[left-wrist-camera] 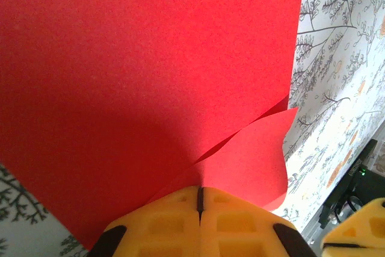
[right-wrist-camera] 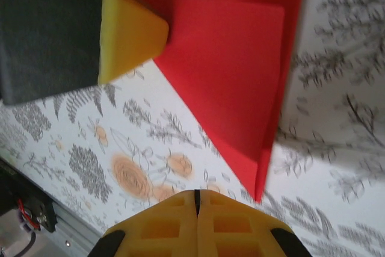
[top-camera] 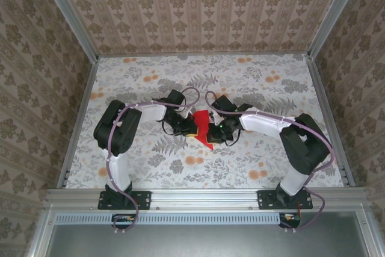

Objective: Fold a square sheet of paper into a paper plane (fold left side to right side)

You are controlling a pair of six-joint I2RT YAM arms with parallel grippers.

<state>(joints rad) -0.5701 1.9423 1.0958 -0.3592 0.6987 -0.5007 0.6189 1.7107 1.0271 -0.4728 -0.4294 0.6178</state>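
Observation:
The red sheet of paper (top-camera: 203, 126) lies folded in the middle of the table, a long triangle with its point toward the near edge. My left gripper (top-camera: 191, 129) is at its left edge. In the left wrist view the paper (left-wrist-camera: 144, 70) has a loose flap (left-wrist-camera: 255, 157) curling up, and the left gripper (left-wrist-camera: 200, 200) is shut with its tips against the paper. My right gripper (top-camera: 215, 132) is at the paper's right edge. It is shut (right-wrist-camera: 196, 200) with nothing in it, over the table just beside the pointed tip of the paper (right-wrist-camera: 234, 88).
The floral tablecloth (top-camera: 252, 82) covers the table, and patterned walls close in three sides. A metal rail (top-camera: 204, 197) runs along the near edge. Both arms bend inward from their bases, leaving open cloth behind and to both sides.

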